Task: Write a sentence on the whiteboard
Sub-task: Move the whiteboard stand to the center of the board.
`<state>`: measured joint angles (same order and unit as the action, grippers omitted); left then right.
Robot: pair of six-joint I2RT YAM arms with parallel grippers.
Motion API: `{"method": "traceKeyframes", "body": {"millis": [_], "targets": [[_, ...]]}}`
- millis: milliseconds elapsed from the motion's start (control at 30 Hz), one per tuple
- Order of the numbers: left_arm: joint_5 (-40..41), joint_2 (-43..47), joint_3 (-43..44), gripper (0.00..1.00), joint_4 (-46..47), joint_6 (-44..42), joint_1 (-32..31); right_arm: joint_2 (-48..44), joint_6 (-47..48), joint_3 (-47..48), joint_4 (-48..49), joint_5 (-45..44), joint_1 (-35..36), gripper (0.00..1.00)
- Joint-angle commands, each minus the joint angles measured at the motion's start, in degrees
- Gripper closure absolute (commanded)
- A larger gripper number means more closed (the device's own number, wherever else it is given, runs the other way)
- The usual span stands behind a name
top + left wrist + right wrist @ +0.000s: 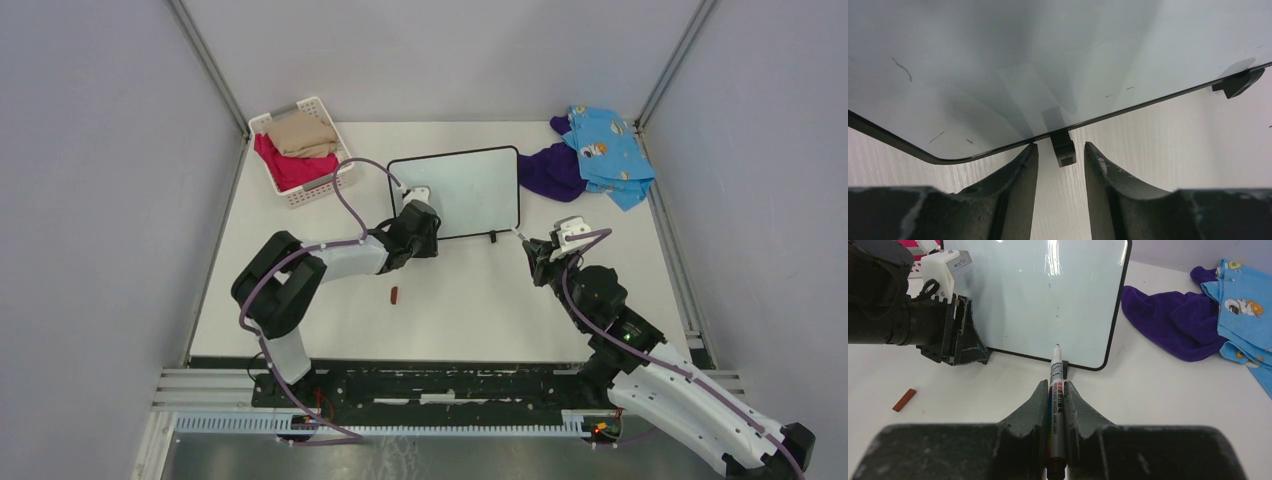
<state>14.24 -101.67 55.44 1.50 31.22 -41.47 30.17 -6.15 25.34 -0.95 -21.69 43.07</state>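
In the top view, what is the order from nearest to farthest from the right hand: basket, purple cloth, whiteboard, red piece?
From the right hand, holding a marker:
1. Whiteboard, just ahead, left.
2. Purple cloth, ahead, far edge.
3. Red piece, left, mid-table.
4. Basket, far left corner.

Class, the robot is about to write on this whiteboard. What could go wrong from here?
1. The left claw has its jaws standing apart around the small black foot of the whiteboard, not clamped on it, so the board may slide once it is pressed.
2. The marker held in the right claw points close to the board's near edge, so its tip could catch the black frame.
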Motion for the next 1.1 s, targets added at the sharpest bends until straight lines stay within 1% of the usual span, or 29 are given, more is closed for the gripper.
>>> {"method": "traceKeyframes", "body": {"millis": [0, 233, 300, 500, 900, 1067], "targets": [[2.13, -1.29, 2.71, 0.57, 3.86, -2.23, -0.54, -0.12, 0.10, 1.20, 1.08, -1.03, -0.01, 1.00], [2.25, -2.17, 2.63, 0.72, 3.95, -2.57, -1.17, -0.07, 0.31, 1.79, 1.10, -1.01, -0.06, 1.00], [2.52, -1.74, 2.00, 0.76, 4.03, -2.65, -1.47, -0.28, 0.44, 1.95, -0.48, -1.07, -0.05, 1.00], [3.28, 0.00, -0.37, 0.85, 4.13, -2.20, -2.62, -1.27, 0.74, 2.08, -1.33, -1.76, -0.05, 1.00], [5.84, 2.75, -3.53, 0.89, 2.64, 3.00, -7.00, -3.23, 0.89, 2.18, -2.94, -2.65, -0.07, 1.00], [6.90, 4.17, -4.24, 0.89, 1.50, 3.94, -8.93, -4.04, 0.79, 2.17, -3.44, -2.88, -0.05, 1.00]]}}
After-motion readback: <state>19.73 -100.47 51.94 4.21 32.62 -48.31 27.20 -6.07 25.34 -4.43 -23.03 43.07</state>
